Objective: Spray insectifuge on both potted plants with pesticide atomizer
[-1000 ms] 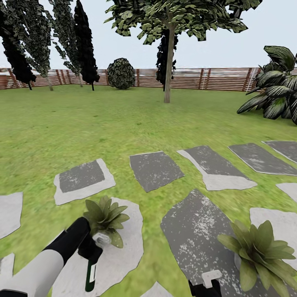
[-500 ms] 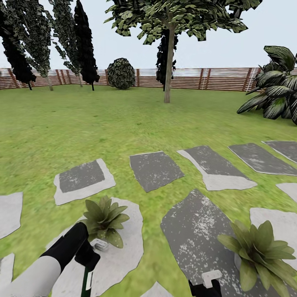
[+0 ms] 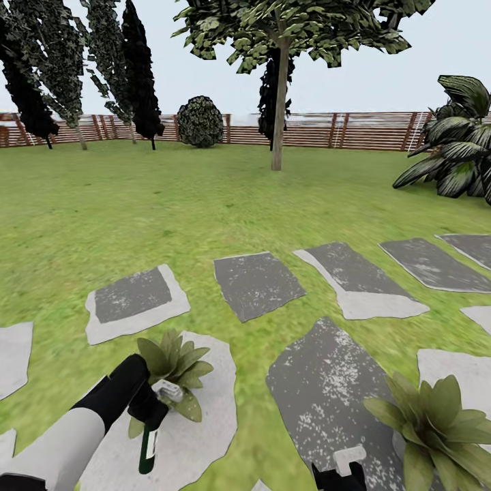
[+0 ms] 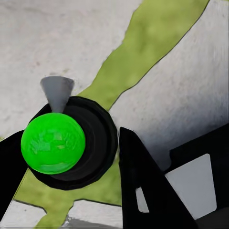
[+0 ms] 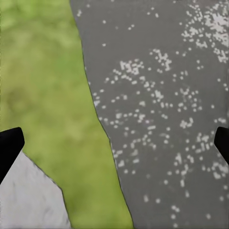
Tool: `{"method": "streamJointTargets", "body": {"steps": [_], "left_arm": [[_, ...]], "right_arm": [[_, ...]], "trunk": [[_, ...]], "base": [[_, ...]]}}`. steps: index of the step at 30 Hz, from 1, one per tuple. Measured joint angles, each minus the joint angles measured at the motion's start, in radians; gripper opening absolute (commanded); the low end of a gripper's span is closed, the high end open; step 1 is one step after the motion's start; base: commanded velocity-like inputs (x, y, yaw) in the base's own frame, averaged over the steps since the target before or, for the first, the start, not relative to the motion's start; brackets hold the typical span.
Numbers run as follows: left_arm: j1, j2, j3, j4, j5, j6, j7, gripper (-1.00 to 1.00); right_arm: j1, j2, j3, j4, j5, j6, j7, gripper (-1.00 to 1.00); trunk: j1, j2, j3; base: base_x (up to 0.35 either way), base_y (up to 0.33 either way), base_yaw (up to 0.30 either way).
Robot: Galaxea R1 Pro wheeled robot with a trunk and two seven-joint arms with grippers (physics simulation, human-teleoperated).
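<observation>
The pesticide atomizer [image 3: 147, 447] hangs dark green-black below my left gripper [image 3: 149, 409], which is shut on its neck. Its pale trigger head [image 3: 168, 391] points into the leaves of the left potted plant [image 3: 174, 362], which stands on a pale stone. In the left wrist view the atomizer [image 4: 53, 142] shows end-on as a bright green disc in a black ring between my dark fingers [image 4: 142, 183]. The second potted plant [image 3: 436, 428] sits at the lower right. My right gripper [image 3: 341, 472] hovers low over a dark stone, and in its wrist view the right gripper [image 5: 114, 145] stands wide open and empty.
Flat grey and pale stepping stones [image 3: 256, 283] cross the lawn [image 3: 204, 204]. A tree trunk [image 3: 278, 116], a round dark bush [image 3: 200, 121] and a slatted fence [image 3: 354, 131] stand far back. A big striped broad-leaved plant [image 3: 460, 143] is at the right.
My left gripper dipped with the atomizer, then rose again, so the trigger head is back among the left plant's leaves. The whole view slid slightly as the camera moved.
</observation>
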Motion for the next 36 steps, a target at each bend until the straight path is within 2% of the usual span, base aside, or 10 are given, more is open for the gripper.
{"method": "streamJointTargets", "body": {"steps": [4, 10, 15, 16, 19, 24, 25, 27, 29, 36], "left_arm": [[0.044, 0.024, 0.004, 0.003, -0.003, -0.007, 0.001, -1.00], [0.075, 0.036, 0.010, 0.009, -0.001, -0.022, 0.007, -1.00], [0.089, 0.051, 0.013, 0.012, 0.006, -0.093, 0.095, -1.00], [0.107, 0.050, 0.013, 0.011, 0.009, -0.101, 0.119, -1.00], [0.128, 0.044, 0.016, 0.008, 0.017, -0.124, 0.136, -1.00], [0.132, 0.041, 0.026, -0.003, 0.015, -0.138, 0.152, -1.00], [0.133, 0.040, 0.056, -0.004, 0.020, -0.140, 0.154, -1.00], [0.133, 0.032, 0.093, -0.007, 0.030, -0.141, 0.154, -1.00], [0.133, 0.011, 0.125, -0.014, 0.033, -0.144, 0.155, -1.00], [0.133, 0.004, 0.130, -0.017, 0.031, -0.148, 0.157, -1.00]], "right_arm": [[0.000, 0.000, 0.000, 0.000, 0.000, 0.000, 0.000, 1.00], [0.000, 0.000, 0.000, 0.000, 0.000, 0.000, 0.000, 1.00], [0.000, 0.000, 0.000, 0.000, 0.000, 0.000, 0.000, 1.00], [0.000, 0.000, 0.000, 0.000, 0.000, 0.000, 0.000, 1.00], [0.000, 0.000, 0.000, 0.000, 0.000, 0.000, 0.000, 1.00], [0.000, -0.002, 0.000, 0.000, 0.000, 0.000, 0.000, 1.00], [0.000, -0.003, 0.000, 0.000, 0.000, 0.000, 0.000, 1.00], [0.000, -0.004, 0.000, 0.000, 0.000, 0.000, 0.000, 1.00], [0.001, -0.007, 0.000, 0.000, 0.000, 0.000, 0.000, 1.00], [0.002, -0.007, 0.000, 0.000, -0.001, 0.000, -0.001, 1.00]], "trunk": [[0.000, 0.000, 0.000], [0.000, 0.000, 0.000], [0.000, 0.000, 0.000], [0.000, 0.000, 0.000], [0.000, 0.000, 0.000], [0.000, 0.000, 0.000], [0.000, 0.000, 0.000], [0.000, 0.000, 0.000], [0.000, 0.000, 0.000], [0.000, 0.000, 0.000]], "base": [[0.000, 0.000, 0.000], [0.000, 0.000, 0.000], [-0.003, 0.003, 0.000], [-0.029, 0.029, 0.000], [-0.039, 0.040, 0.000], [-0.006, 0.006, 0.000], [0.000, 0.000, 0.000], [0.000, 0.000, 0.000], [0.000, 0.000, 0.000], [-0.117, 0.068, 0.000]]}}
